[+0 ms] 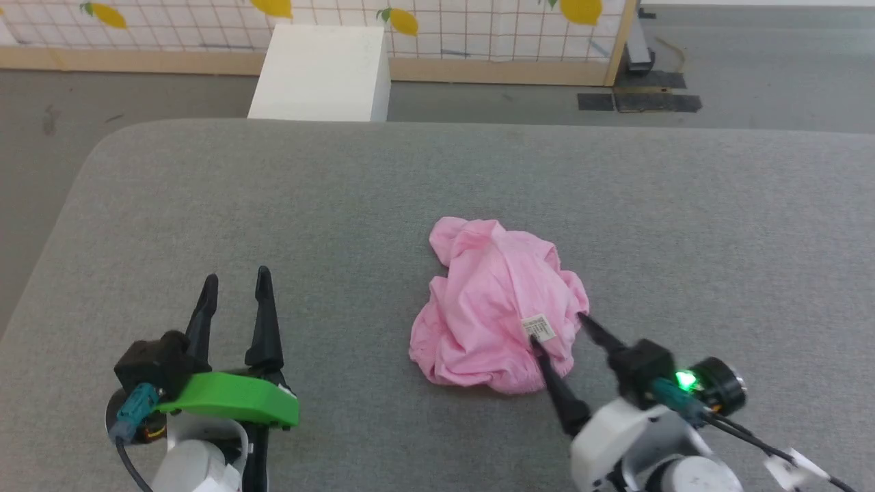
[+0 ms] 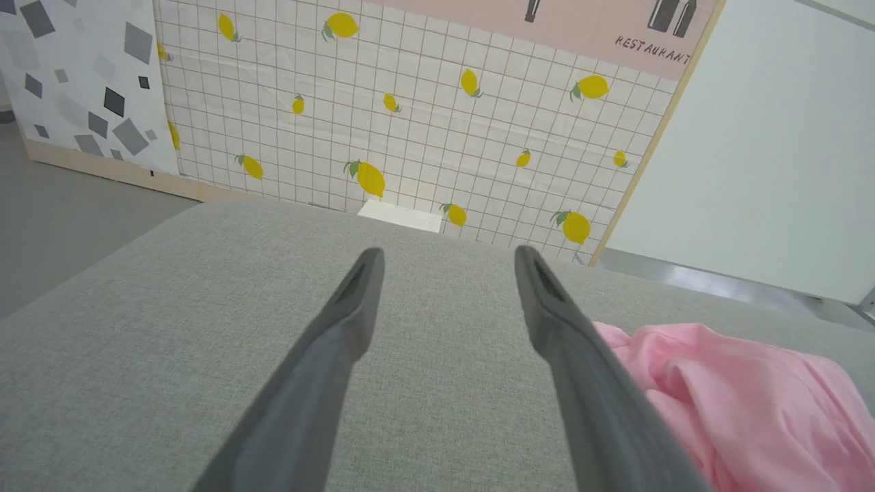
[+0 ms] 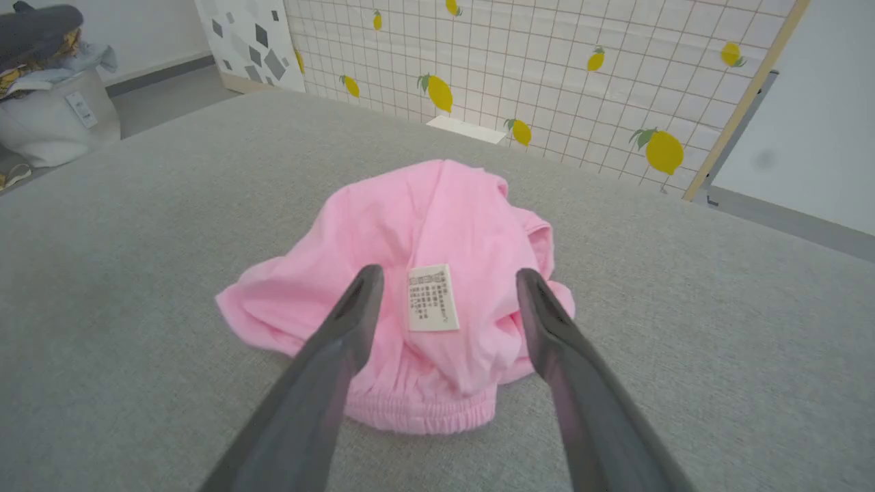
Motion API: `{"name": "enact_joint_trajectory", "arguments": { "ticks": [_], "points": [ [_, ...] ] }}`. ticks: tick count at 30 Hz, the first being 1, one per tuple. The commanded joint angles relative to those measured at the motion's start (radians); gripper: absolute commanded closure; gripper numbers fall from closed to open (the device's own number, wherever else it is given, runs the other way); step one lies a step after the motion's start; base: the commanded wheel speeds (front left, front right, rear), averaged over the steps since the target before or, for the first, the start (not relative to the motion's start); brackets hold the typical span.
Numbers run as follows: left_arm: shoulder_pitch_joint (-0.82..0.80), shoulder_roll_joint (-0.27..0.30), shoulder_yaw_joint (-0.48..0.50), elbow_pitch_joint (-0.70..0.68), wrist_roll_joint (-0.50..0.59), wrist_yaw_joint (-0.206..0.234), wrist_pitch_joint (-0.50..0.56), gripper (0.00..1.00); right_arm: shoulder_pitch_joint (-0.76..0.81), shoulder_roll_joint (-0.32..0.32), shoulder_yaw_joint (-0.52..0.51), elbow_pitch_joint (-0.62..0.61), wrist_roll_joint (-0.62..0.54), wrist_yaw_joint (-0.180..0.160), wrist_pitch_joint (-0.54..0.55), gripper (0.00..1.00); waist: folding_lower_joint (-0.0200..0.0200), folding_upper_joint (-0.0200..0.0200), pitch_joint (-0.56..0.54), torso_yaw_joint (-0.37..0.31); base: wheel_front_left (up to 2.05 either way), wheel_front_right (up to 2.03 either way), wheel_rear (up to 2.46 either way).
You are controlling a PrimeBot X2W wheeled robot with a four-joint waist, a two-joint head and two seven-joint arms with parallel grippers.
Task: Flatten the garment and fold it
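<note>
The garment [image 1: 492, 301] is a crumpled pink heap on the grey table [image 1: 342, 205], a little right of centre, with a white printed label [image 1: 539, 327] showing on its near side. In the right wrist view the garment [image 3: 417, 273] lies bunched with its gathered elastic waistband [image 3: 424, 413] nearest me. My right gripper [image 1: 557, 328] is open, its two fingertips over the garment's near right edge, straddling the label [image 3: 432, 298]. My left gripper [image 1: 234, 281] stands open at the lower left, well apart from the cloth. The garment [image 2: 738, 403] also shows at the right of the left wrist view.
A white box [image 1: 321, 72] stands on the floor beyond the table's far edge, before a lemon-patterned partition [image 1: 478, 27]. A laundry basket [image 3: 51, 109] with clothes sits on the floor off to one side. Bare grey table surrounds the garment.
</note>
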Motion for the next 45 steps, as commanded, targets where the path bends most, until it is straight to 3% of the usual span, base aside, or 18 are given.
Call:
{"name": "enact_joint_trajectory", "arguments": {
  "ticks": [1,5,6,8,9,10,18,25,30,32,36,41,45],
  "points": [
    [0.022,-0.017,0.013,-0.009,0.013,-0.005,-0.004,0.00,-0.027,-0.003,0.021,0.007,0.000,-0.002,0.034,0.00,0.0000,0.0000,0.016,0.018,0.00,0.00,0.00],
    [0.027,-0.052,0.047,-0.020,0.036,-0.031,-0.004,0.00,-0.064,-0.010,0.058,0.032,0.004,-0.002,0.165,0.00,0.0000,0.0000,0.031,0.040,0.00,0.00,0.00],
    [0.026,-0.059,0.053,-0.018,0.042,-0.038,-0.005,0.00,-0.071,-0.009,0.056,0.037,0.002,-0.002,0.199,0.04,0.0000,0.0000,0.034,0.046,0.00,0.00,0.00],
    [0.023,-0.070,0.064,-0.013,0.051,-0.048,-0.005,0.00,-0.077,-0.008,0.032,0.041,-0.006,-0.002,0.255,0.72,0.0000,0.0000,0.037,0.054,0.00,0.00,0.00],
    [0.022,-0.074,0.069,-0.011,0.054,-0.052,-0.005,0.00,-0.079,-0.007,0.028,0.040,-0.014,-0.002,0.276,0.90,0.0000,0.0000,0.038,0.057,0.00,0.00,0.00],
    [0.021,-0.078,0.075,-0.008,0.058,-0.058,-0.005,0.00,-0.079,-0.005,0.021,0.037,-0.017,-0.002,0.298,1.00,0.0000,0.0000,0.038,0.060,0.00,0.00,0.00],
    [0.018,-0.097,0.099,0.020,0.078,-0.089,-0.005,0.00,-0.100,-0.001,0.067,-0.035,0.022,-0.002,0.363,1.00,0.0000,0.0000,0.038,0.070,0.00,0.00,0.00],
    [0.001,-0.103,0.117,0.028,0.091,-0.106,-0.005,0.00,-0.253,0.000,0.191,-0.152,0.152,-0.002,0.270,1.00,0.0000,0.0000,0.042,0.056,0.00,0.00,0.00],
    [0.000,-0.106,0.126,0.021,0.101,-0.110,-0.005,0.00,-0.349,0.000,0.189,-0.216,0.232,-0.002,0.188,1.00,0.0000,0.0000,0.039,0.053,0.00,0.00,0.00],
    [0.002,-0.107,0.128,0.019,0.103,-0.112,-0.005,0.00,-0.362,0.000,0.149,-0.240,0.258,-0.002,0.152,1.00,0.0000,0.0000,0.036,0.054,0.00,0.00,0.00],
    [0.008,-0.108,0.133,0.016,0.107,-0.114,-0.005,0.00,-0.340,0.000,-0.022,-0.255,0.256,-0.002,0.098,1.00,0.0000,0.0000,0.032,0.055,0.00,0.00,0.00],
    [0.012,-0.109,0.123,0.023,0.110,-0.118,-0.005,0.00,-0.216,0.000,-0.330,-0.151,0.081,-0.002,0.176,1.00,0.0000,0.0000,0.028,0.063,0.00,0.00,0.00],
    [0.009,-0.110,0.106,0.033,0.108,-0.123,-0.005,0.00,-0.088,0.000,-0.513,-0.109,0.000,-0.002,0.252,1.00,0.0000,0.0000,0.026,0.070,0.00,0.00,0.00]
  ]
}}
